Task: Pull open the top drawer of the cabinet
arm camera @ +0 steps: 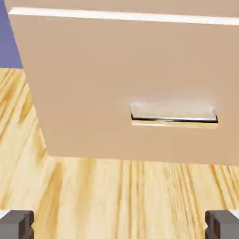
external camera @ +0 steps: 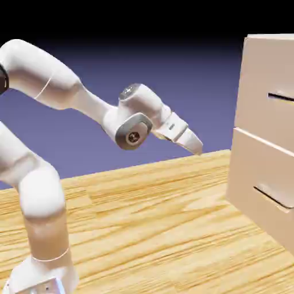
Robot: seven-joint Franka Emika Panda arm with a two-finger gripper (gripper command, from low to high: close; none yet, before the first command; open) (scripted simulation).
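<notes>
The cabinet [external camera: 270, 41] stands at the right edge of the exterior view, pale beige. Its top drawer [external camera: 258, 86] carries a dark slot handle [external camera: 281, 96] and sits flush and closed. My gripper [external camera: 193, 143] hangs in the air well to the left of the cabinet, tilted down toward it and touching nothing. The hand view is filled by the lower drawer front [arm camera: 93, 84] with its handle [arm camera: 173, 116]; only a thin strip of the top drawer [arm camera: 140, 4] shows above it. Both fingertips [arm camera: 16, 224] stand far apart at the bottom corners, open and empty.
The lower drawer [external camera: 252, 178] with its own slot handle [external camera: 274, 197] sits below the top one and reaches down to the wooden table [external camera: 149, 218]. Open table surface lies between my arm's base [external camera: 43, 275] and the cabinet.
</notes>
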